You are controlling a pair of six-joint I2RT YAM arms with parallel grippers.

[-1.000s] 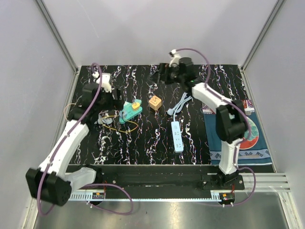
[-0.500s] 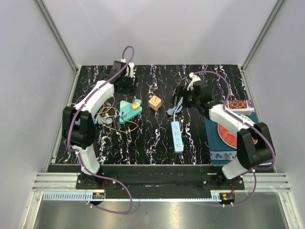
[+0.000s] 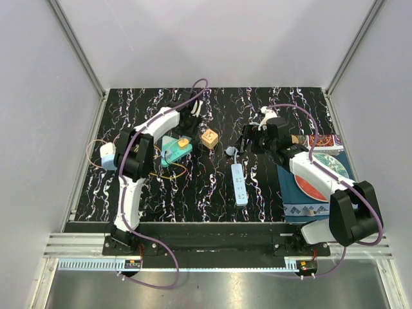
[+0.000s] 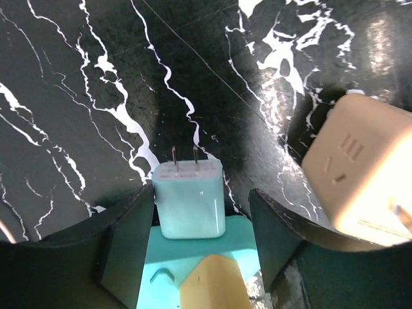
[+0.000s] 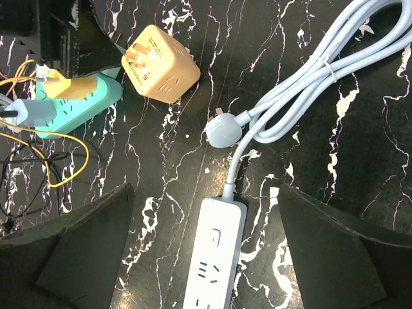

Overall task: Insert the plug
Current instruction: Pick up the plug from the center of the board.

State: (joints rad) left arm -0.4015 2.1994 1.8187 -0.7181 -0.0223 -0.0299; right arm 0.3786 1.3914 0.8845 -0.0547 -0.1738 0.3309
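A teal power strip (image 3: 172, 150) lies left of centre with a yellow plug (image 3: 185, 141) in it. In the left wrist view a pale teal two-prong adapter (image 4: 190, 199) sits on the teal strip (image 4: 193, 251), between my left gripper's (image 4: 199, 238) open fingers. My left gripper (image 3: 188, 122) hovers just behind the strip. An orange cube adapter (image 3: 208, 138) lies beside it. My right gripper (image 3: 252, 138) is open wide over the white power strip (image 5: 215, 257), its round white plug (image 5: 225, 132) and its coiled cable (image 5: 309, 84).
A thin yellow wire (image 3: 168, 171) loops in front of the teal strip. A small white and blue object (image 3: 108, 156) lies at the left mat edge. A patterned book with a red plate (image 3: 320, 183) lies at the right. The white strip (image 3: 239, 183) lies mid-mat.
My left gripper has swung from the left side along the back to just behind the teal strip. My right gripper has come from the back down over the white cable and strip.
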